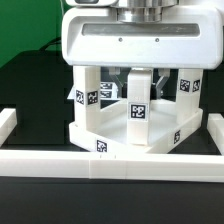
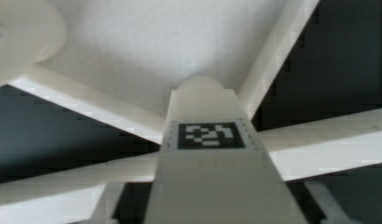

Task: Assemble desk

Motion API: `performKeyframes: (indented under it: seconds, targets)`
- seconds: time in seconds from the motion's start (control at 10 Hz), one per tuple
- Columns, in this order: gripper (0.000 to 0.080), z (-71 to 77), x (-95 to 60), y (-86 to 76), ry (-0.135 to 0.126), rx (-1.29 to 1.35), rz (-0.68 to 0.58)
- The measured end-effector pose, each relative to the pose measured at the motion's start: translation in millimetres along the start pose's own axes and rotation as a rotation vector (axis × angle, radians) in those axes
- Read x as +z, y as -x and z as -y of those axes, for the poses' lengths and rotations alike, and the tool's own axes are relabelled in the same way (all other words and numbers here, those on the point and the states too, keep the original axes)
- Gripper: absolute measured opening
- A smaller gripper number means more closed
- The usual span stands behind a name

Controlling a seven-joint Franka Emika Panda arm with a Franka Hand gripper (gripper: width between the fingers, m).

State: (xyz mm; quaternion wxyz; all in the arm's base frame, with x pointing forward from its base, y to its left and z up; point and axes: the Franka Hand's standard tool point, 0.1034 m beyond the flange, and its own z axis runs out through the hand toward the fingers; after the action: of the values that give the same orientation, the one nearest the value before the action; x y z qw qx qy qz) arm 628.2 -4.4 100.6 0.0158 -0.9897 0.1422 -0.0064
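The white plastic desk top, a rimmed tray, lies inverted on the black table inside the long white border rails, with two short square tag-marked legs standing upright at its corners, so assembly appears partly complete. The robot gripper hangs vertically above the front corner. Its fingers grip a third leg upright.

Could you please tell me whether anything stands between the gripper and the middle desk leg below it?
Nothing visible does. The gripper sits directly above that leg; the other legs stand off to the sides.
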Motion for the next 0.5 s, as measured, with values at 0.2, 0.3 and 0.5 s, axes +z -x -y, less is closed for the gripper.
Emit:
performKeyframes:
  seconds: [0.2,0.3,0.5]
  targets:
    - [0.0288,0.8,0.0,0.2,-0.003,0.124,0.001]
    - [0.0288,4.9,0.0,1.1,-0.018,0.291,0.005]
    - [0.0288,7.0,1.0,1.9,-0.036,0.469,0.015]
